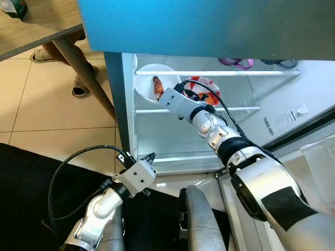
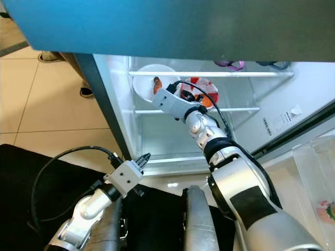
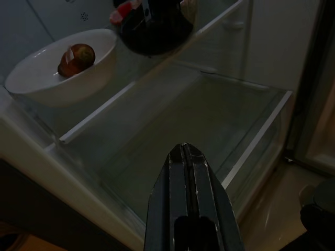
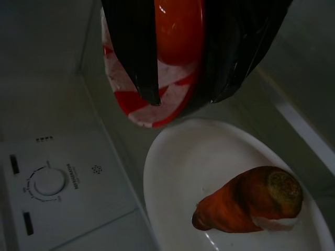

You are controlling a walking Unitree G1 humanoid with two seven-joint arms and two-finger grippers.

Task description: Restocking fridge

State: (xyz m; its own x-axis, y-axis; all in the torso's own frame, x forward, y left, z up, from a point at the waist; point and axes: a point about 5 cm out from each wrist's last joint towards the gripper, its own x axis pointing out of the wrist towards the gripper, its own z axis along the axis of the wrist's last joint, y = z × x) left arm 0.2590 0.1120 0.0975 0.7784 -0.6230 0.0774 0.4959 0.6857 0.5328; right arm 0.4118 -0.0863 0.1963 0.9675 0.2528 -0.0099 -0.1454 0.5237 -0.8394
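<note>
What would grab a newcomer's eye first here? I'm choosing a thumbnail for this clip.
First, the right gripper reaching deep into the open fridge, open around the rim of a red-and-white bowl over the middle shelf. Just to its left sits a white bowl holding an orange-brown piece of food. Lower down, the left gripper hangs shut outside the fridge's bottom shelf.

The white bowl (image 4: 220,172) looks like glossy glazed ceramic, and the orange-brown vegetable (image 4: 251,201) lying in it has a dull, rough skin with a mottled cut end. Just beside the bowl, the red-and-white patterned dish (image 4: 157,99) is smooth and shiny, between open matt black fingers (image 4: 133,47). The fridge shelves (image 3: 209,120) below the bowl are clear glass with white plastic edging, and the right arm (image 1: 261,183) casing is satin silver.
</note>
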